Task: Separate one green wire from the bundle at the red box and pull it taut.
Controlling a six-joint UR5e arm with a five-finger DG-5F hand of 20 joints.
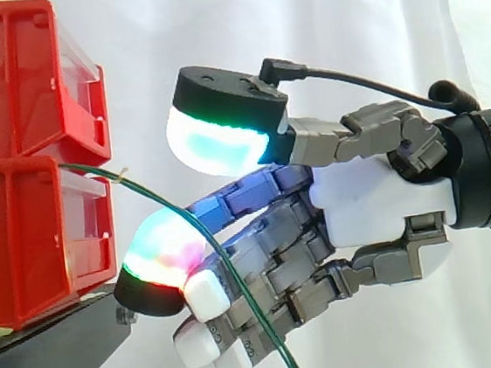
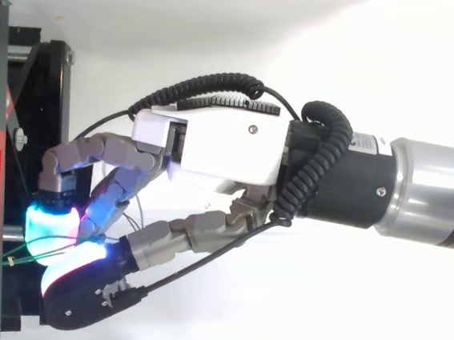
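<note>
White curtain point(image 1: 342, 16) backdrop, no worktop as such. Thin green insulated wire point(image 1: 141, 189) comes out of the gap between the two stacked red plastic bins point(image 1: 7, 86), arcs away from the bins, then drops across the hand and off the bottom of the side view. It is slack, not taut. In the top view a few fine strands point(image 2: 9, 260) bunch at the bins' front edge, too thin to count.

Handling, as a judgement: very light, limp, springy enough to hold its curve, with a slick jacket that is likely to slide through a loose pinch. It won't break easily, but a hard yank could drag the other strands along. Best hold looks like the free arc just off the bins, clear of the bunch, taken between two pads.

White-bodied robot hand point(image 1: 379, 196) reaches toward the bins from the side away from them. Its pinch is apart: the thumb pad point(image 1: 215, 143), glowing white and cyan, sits high, level with the gap between the bins. The lead finger pad point(image 1: 160, 250), glowing red, green and magenta, sits lower, near the lower bin's front, with curtain showing between the two. The remaining fingers are curled under. The wire crosses the lead finger on the camera side, and nothing is clamped on it; actual contact is unclear.

Black metal stand point(image 1: 52, 354) carries the bins from below.
</note>
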